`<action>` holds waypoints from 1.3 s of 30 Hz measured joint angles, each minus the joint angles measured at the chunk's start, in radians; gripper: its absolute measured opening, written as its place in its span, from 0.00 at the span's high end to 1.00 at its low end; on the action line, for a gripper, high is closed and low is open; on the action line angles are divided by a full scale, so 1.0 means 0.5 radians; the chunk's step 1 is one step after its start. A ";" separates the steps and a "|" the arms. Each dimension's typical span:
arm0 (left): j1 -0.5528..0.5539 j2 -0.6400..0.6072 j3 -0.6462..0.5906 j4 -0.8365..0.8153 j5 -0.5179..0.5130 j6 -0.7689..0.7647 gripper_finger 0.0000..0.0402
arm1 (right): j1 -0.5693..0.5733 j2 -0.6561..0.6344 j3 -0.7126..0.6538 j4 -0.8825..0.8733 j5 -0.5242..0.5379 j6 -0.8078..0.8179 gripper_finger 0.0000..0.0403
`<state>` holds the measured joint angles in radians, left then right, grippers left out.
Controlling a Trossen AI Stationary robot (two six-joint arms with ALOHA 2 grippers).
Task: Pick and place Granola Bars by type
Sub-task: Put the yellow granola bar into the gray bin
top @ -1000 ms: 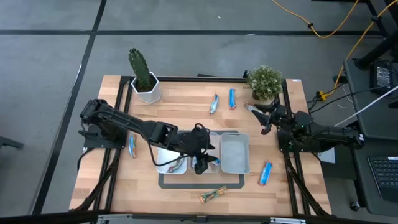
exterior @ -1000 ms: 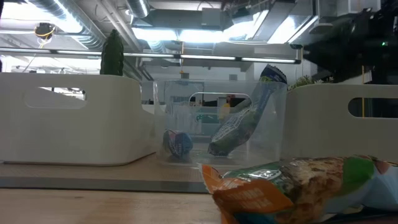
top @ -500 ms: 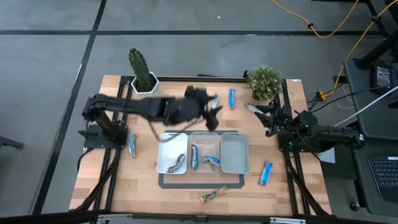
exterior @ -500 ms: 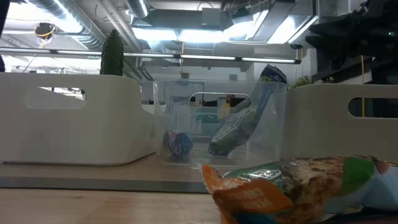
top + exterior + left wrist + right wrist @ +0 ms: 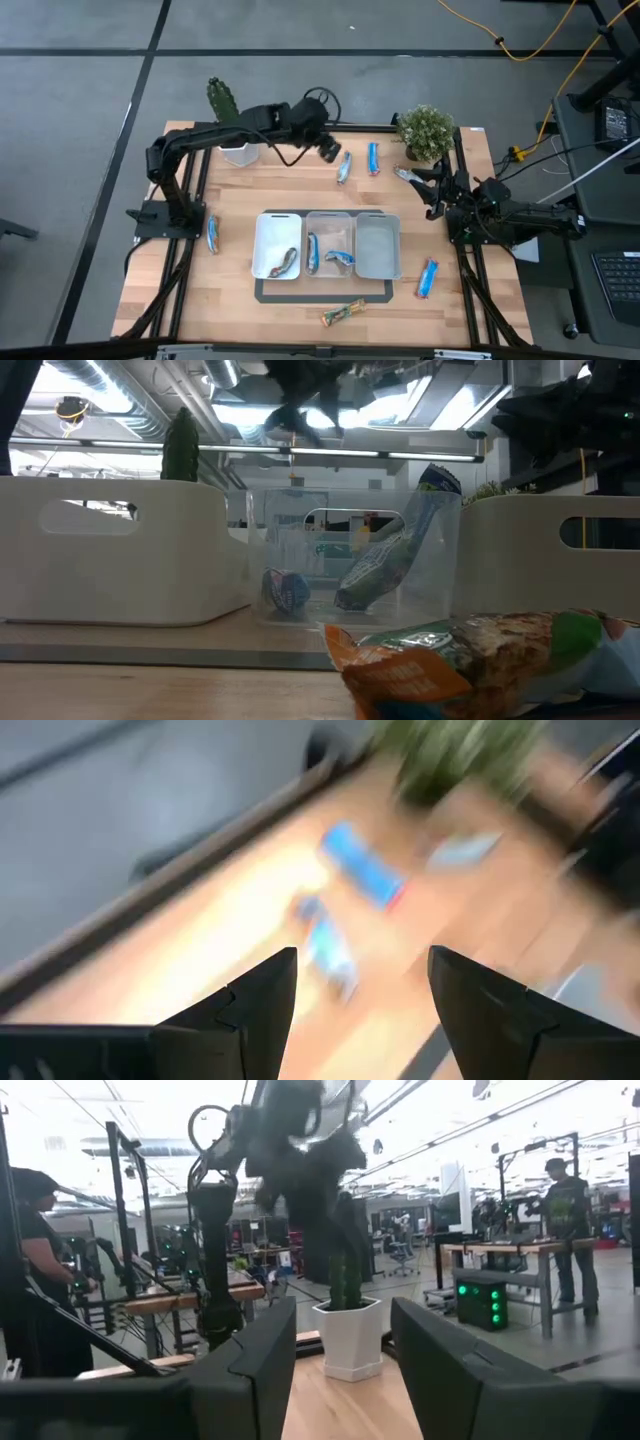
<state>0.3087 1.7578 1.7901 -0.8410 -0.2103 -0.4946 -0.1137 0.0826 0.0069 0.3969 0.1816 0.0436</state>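
Observation:
Wrapped granola bars lie scattered on the table. A silvery-blue bar (image 5: 344,167) and a blue bar (image 5: 373,158) are near the far edge. Another blue one (image 5: 213,233) lies at the left, one (image 5: 428,277) at the right, and a greenish-gold one (image 5: 343,313) by the near edge. The left tray (image 5: 262,232) holds one bar (image 5: 285,262). The middle tray (image 5: 330,218) holds two (image 5: 312,252). My left gripper (image 5: 330,150) hovers open over the far edge beside the silvery-blue bar (image 5: 325,945). My right gripper (image 5: 418,188) waits open at the right, holding nothing.
A cactus in a white pot (image 5: 232,135) stands at the far left and a leafy plant (image 5: 427,135) at the far right. The right tray (image 5: 378,245) holds nothing. People stand in the room beyond the table in the right wrist view.
My left gripper has moved from over the middle tray and swung toward the table's far edge, ending above the two bars there. The bars in the trays lie as before.

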 joint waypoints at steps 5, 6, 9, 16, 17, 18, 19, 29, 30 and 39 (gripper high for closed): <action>-0.057 0.013 0.000 -0.567 -0.065 -0.140 0.46 | -0.003 0.000 0.000 -0.006 0.038 -0.007 0.58; -0.086 0.013 0.000 -0.687 -0.086 -0.184 0.46 | -0.004 0.000 0.000 -0.007 0.072 -0.010 0.58; -0.193 0.017 0.000 -1.092 -0.189 -0.354 0.46 | -0.005 0.000 0.000 -0.008 0.153 -0.085 0.58; -0.522 -0.065 -0.149 -1.388 -0.342 -0.895 0.46 | -0.005 0.000 0.000 -0.011 0.288 -0.209 0.58; -0.568 -0.099 -0.210 -1.385 -0.333 -1.000 0.46 | -0.005 0.000 0.000 -0.019 0.311 -0.210 0.58; -0.621 -0.139 -0.288 -1.402 -0.320 -1.111 0.46 | -0.005 0.001 0.000 -0.029 0.331 -0.210 0.58; -0.676 -0.168 -0.377 -1.436 -0.308 -1.234 0.46 | -0.004 0.002 0.000 -0.034 0.347 -0.210 0.58; -1.304 -0.539 -1.253 -1.458 0.148 -2.636 0.46 | -0.005 0.003 -0.001 -0.065 0.368 -0.186 0.58; -1.359 -0.575 -1.308 -1.462 0.188 -2.771 0.46 | -0.005 0.003 -0.001 -0.073 0.369 -0.175 0.58; -1.640 -0.712 -1.758 -1.097 0.383 -3.248 0.46 | -0.005 0.007 0.000 -0.144 0.368 -0.142 0.58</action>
<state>-0.5113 1.4017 0.9111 -1.3896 -0.0187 -2.1185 -0.1162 0.0860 0.0071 0.3248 0.3656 -0.0273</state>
